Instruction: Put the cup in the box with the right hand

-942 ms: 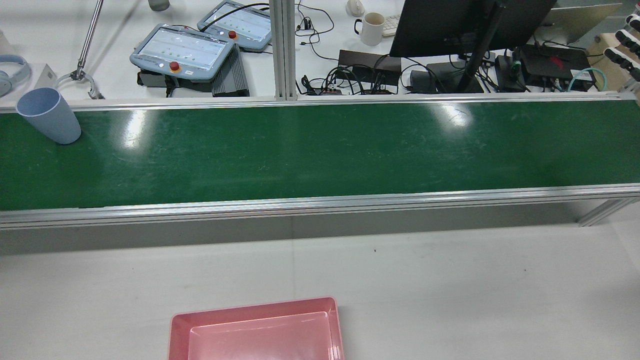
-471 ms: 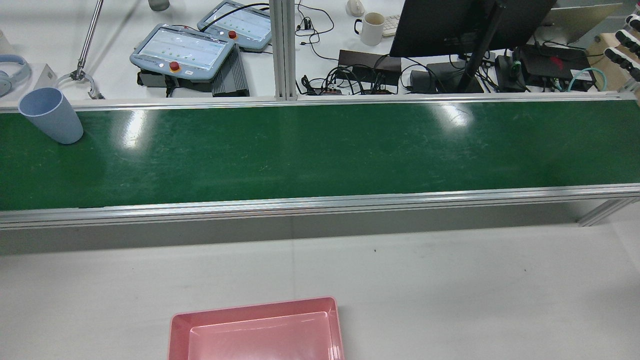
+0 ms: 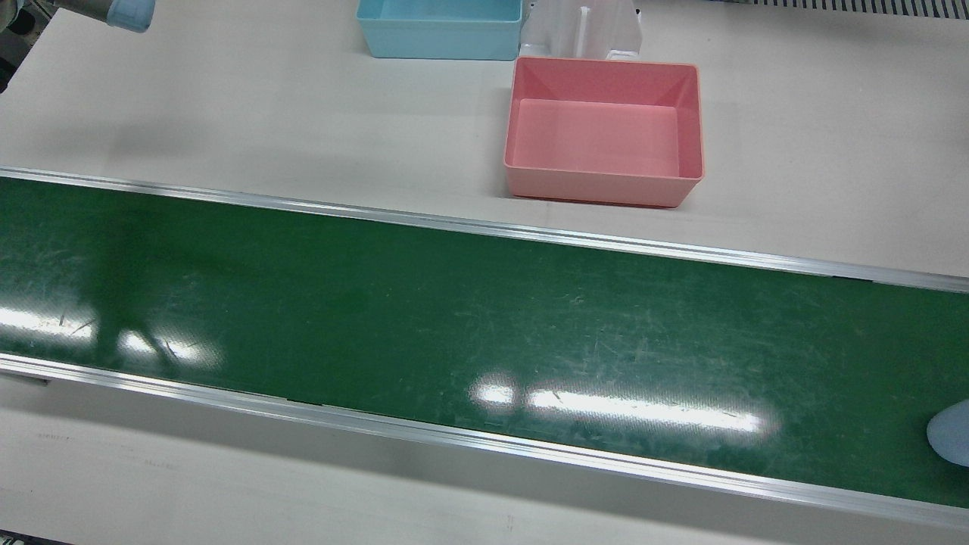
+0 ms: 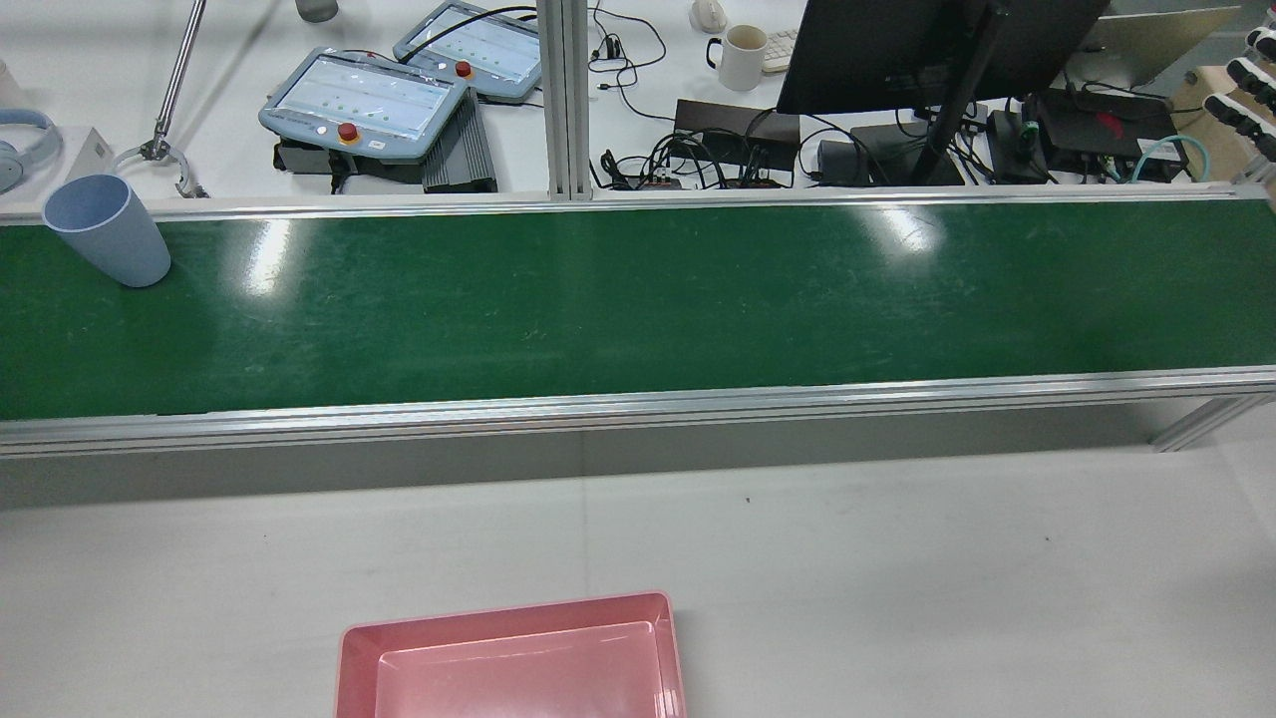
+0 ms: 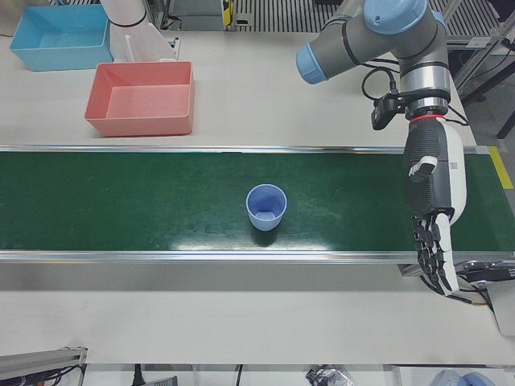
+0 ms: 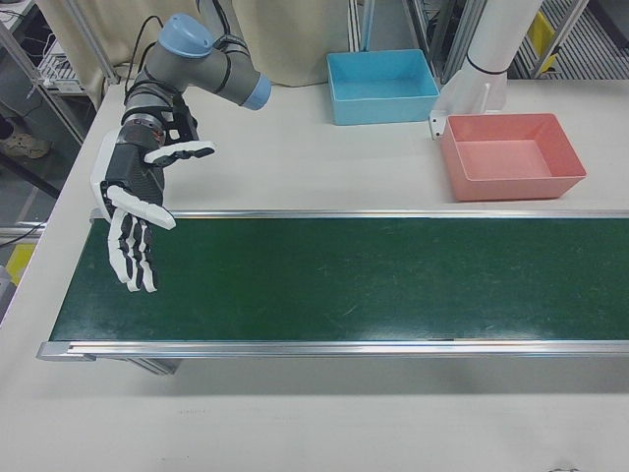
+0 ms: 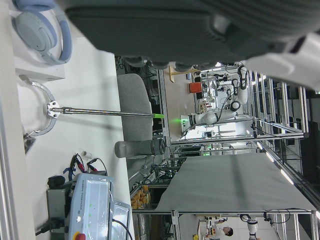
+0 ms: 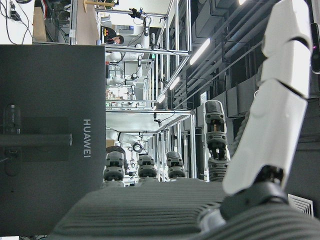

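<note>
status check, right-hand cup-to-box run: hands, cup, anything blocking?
Both hands open: right hand, left hand, each hanging at its belt end. Cup upright on the belt, untouched. Pink box holds nothing; path clear.

A pale blue cup [image 5: 266,207] stands upright and empty, mouth up, on the green conveyor belt [image 5: 121,201], nearer its operator-side edge. The pink box [image 5: 141,98], a shallow open rectangular bin, sits empty on the white table beyond the belt, well apart from the cup
</note>
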